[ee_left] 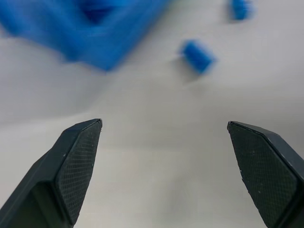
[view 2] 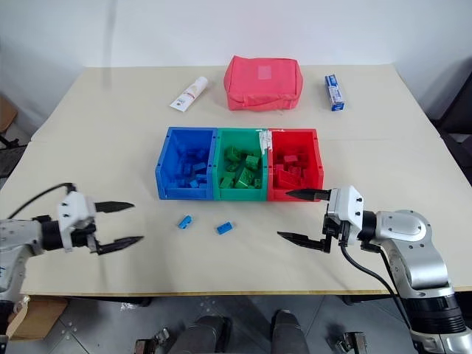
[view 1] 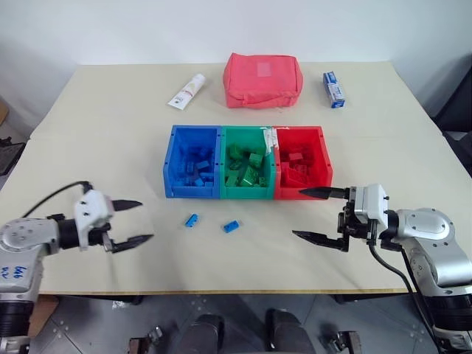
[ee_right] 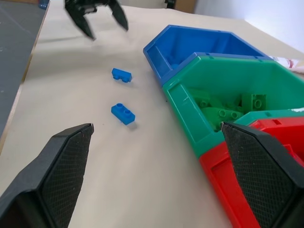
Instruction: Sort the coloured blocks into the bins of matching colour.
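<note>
two blue blocks left on the table, both grippers empty

the three joined bins stood mid-table: blue bin point(view 1: 172, 166), green bin point(view 1: 248, 193), red bin point(view 1: 321, 166), each already holding blocks of its own colour. two blue blocks lay on the bare table just in front of the bins: the left block point(view 1: 192, 220) before the blue bin, the right block point(view 1: 231, 226) before the green bin, a little apart from each other. the left gripper point(view 1: 135, 221) hovered over the table to the left of the blocks, fingers spread wide, nothing between them. the right gripper point(view 1: 318, 214) hung before the red bin's front corner, fingers likewise spread and empty. a pouch point(view 1: 262, 80), a tube point(view 1: 186, 91) and a carton point(view 1: 333, 89) lay at the far side, well apart from the work.

judged step: pick up a remaining blue block. the left gripper sat nearer the left block and the blue bin, so it seemed the natural choice. to do it well, the fingers should straddle the block across its narrow sides, descend until the tips nearly touch the table, then close squarely; a skewed approach could nudge the small brick away. lift clear of the bin wall before releasing above the blue bin.
</note>
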`<state>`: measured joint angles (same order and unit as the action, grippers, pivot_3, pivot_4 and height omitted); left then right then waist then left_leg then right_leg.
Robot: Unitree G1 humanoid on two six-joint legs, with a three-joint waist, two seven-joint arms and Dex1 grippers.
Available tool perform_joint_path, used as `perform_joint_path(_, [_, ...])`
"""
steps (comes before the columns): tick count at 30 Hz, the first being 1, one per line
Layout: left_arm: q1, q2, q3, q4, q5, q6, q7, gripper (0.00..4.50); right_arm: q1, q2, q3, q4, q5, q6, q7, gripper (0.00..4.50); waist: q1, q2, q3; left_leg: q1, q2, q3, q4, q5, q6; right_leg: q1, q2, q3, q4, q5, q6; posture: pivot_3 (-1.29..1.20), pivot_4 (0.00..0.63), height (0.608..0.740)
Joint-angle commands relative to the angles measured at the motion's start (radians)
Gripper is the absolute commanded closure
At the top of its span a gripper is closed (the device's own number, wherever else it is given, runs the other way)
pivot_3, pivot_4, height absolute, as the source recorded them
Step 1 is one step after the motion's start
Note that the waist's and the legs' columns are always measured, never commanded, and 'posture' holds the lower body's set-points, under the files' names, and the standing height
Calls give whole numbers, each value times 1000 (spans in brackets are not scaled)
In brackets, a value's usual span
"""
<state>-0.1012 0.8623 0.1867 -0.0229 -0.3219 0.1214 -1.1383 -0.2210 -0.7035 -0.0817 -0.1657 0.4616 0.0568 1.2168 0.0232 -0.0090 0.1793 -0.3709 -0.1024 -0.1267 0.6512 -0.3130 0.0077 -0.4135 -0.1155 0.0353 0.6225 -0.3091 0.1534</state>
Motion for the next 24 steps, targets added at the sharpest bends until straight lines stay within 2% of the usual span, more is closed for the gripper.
perform_joint_path(1, [-1,-27,-73,-181,-19,104,48,6,5,-25,-16,-14,6,-10,11,0,-1,0,0,0,0,0,0,0,0,0,0,0,0,0,0,0,150,740])
perform_joint_path(4, [-48,-76,-172,-314,-6,270,143,6,15,-34,-22,-15,3,-12,10,0,0,0,0,0,0,0,0,0,0,0,0,0,1,0,0,0,150,740])
perform_joint_path(7, [-96,-110,-243,-366,43,403,241,6,25,-39,-21,-22,-8,-21,5,0,-1,0,0,1,0,0,1,0,-1,0,1,1,2,0,0,0,150,740])
perform_joint_path(12, [-220,-224,-368,-361,125,544,391,6,58,-32,-19,-57,-10,-20,-23,0,0,0,0,1,0,1,1,1,-1,0,1,1,4,0,0,0,150,740])
perform_joint_path(16, [-261,-260,-458,-323,170,570,407,6,88,-32,-28,-90,-5,-10,-49,0,0,0,0,1,0,1,1,1,-1,-1,1,1,3,0,0,0,150,740])
perform_joint_path(19, [-278,-250,-490,-307,182,594,390,566,110,-43,-38,-101,-7,-13,-55,0,1,0,0,1,0,1,1,1,-1,-1,1,1,3,0,0,0,150,740])
perform_joint_path(24, [-295,-240,-514,-272,205,586,380,2082,128,-50,-47,-115,-2,-10,-66,0,2,0,0,1,0,1,2,1,-2,0,1,1,3,0,0,0,150,740])
